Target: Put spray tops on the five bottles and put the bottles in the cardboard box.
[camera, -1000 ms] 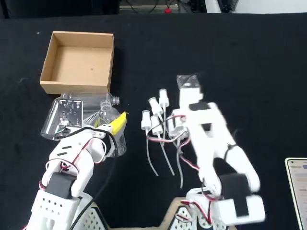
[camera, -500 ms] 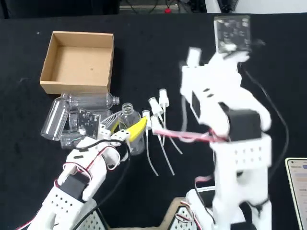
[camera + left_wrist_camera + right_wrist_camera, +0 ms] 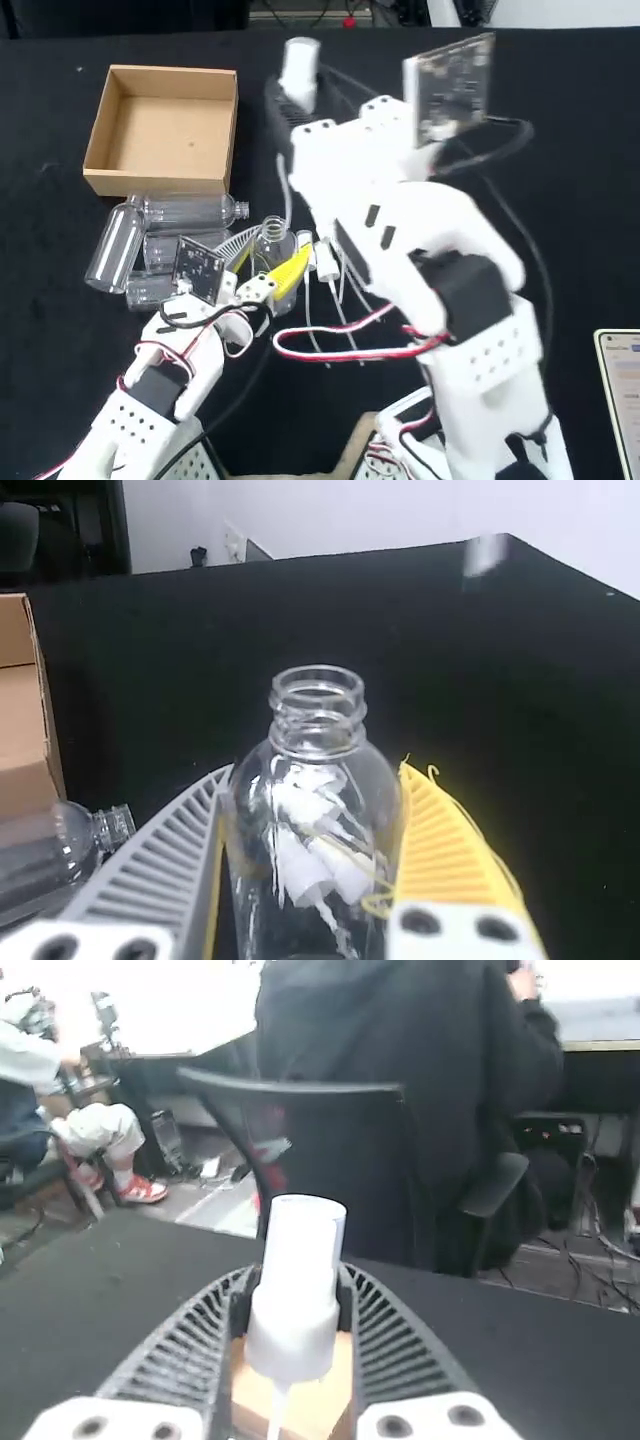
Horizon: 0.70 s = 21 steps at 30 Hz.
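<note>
In the high view, my left gripper [image 3: 315,780] held an upright open bottle [image 3: 268,232] left of the middle, while my right gripper [image 3: 293,1285] pinched a white spray top [image 3: 300,62] (tube dangling) up top.

table [image 3: 560,150]: black cloth | wall [image 3: 350,515]: white | office chair [image 3: 390,1170]: black | floor [image 3: 225,1208]: cables [image 3: 600,1250]

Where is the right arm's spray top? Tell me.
The spray top sits clamped in the right tool, held above the table, right of the cardboard box in the high view.
</note>
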Motion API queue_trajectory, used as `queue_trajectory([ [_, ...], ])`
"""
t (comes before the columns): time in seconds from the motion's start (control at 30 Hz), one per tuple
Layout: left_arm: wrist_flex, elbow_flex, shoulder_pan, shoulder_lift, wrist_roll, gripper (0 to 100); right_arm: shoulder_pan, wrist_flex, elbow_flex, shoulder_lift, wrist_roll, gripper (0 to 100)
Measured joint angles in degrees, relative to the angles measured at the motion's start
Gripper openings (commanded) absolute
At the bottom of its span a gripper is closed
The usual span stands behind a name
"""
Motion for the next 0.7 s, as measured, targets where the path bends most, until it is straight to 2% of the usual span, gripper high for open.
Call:
queue_trajectory([
  [0.37, 0.0, 0.0, 0.0, 0.0, -0.3, 10, 0.1, -10.6, 11.1, 0.0, 0.0, 1.5],
  [0.7, 0.0, 0.0, 0.0, 0.0, -0.3, 10, 0.1, -11.6, 15.8, 0.1, 0.0, 1.5],
])
